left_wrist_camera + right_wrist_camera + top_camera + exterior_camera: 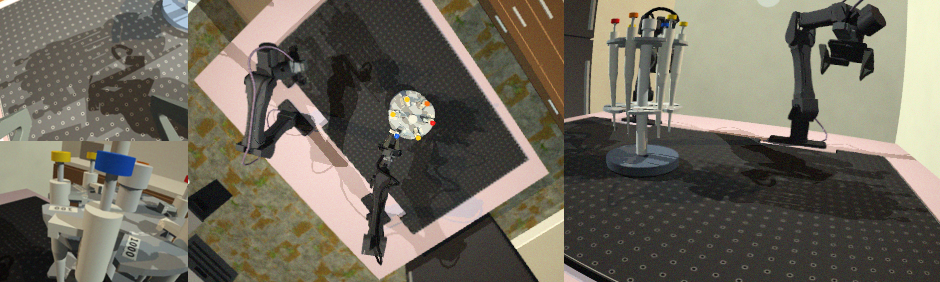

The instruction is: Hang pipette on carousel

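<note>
I judge this to be the hanging step. My right gripper (pixel 394 140) is nearly closed on the blue-button hand pipette (pixel 396 136) (pixel 665 24) (pixel 99 242), upright at the rim of the carousel (pixel 401 111) (pixel 643 162) (pixel 177 16) (pixel 151 254), near the 1000 label (pixel 132 247). I can't read its button or tell whether the hook has caught. Next I'd confirm volume and slot, seat the hook behind the rail, then release. My left gripper (pixel 298 67) (pixel 844 75) (pixel 89 109) stands wide, holding nothing.

A round blue-grey base (pixel 642 161) stands on the near left — its white upright post (pixel 642 100) ringed by slender white pipettes (pixel 629 65).
</note>
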